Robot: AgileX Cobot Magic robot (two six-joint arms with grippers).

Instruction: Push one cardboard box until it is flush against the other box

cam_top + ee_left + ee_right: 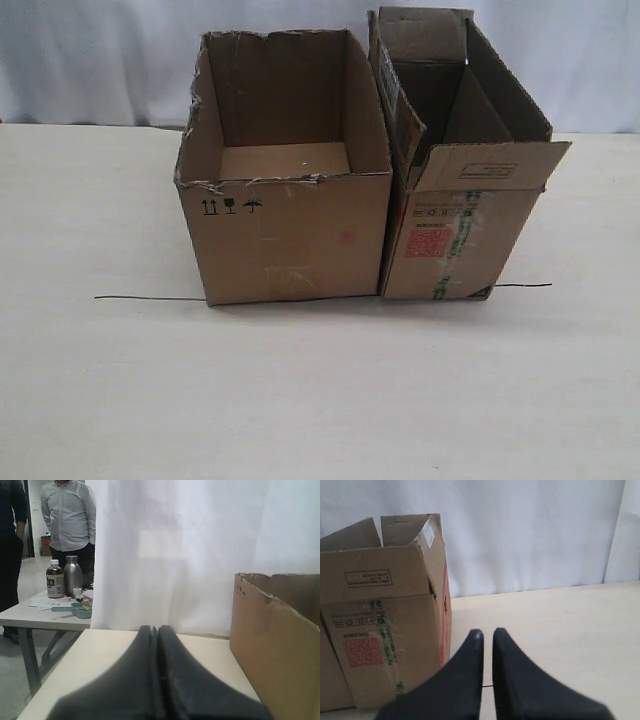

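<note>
The cardboard box [450, 240], narrow and tall with a red square label and green-printed tape, stands at the right in the exterior view. Its left side touches the other box [290, 235], a wider plain carton with black handling symbols and a ragged top rim. Neither gripper shows in the exterior view. My left gripper [156, 629] is shut with nothing in it, low over the table, and the other box [275, 650] stands apart beside it. My right gripper [488, 632] is shut to a thin slit, empty, well back from the red-striped side of the cardboard box [385, 630].
A thin black line [150, 298] runs across the table under the boxes' front edges. A white curtain [100, 60] hangs behind the table. Past the table's edge stands a side table [45, 615] with bottles [55, 580], and a person [67, 515] beside it.
</note>
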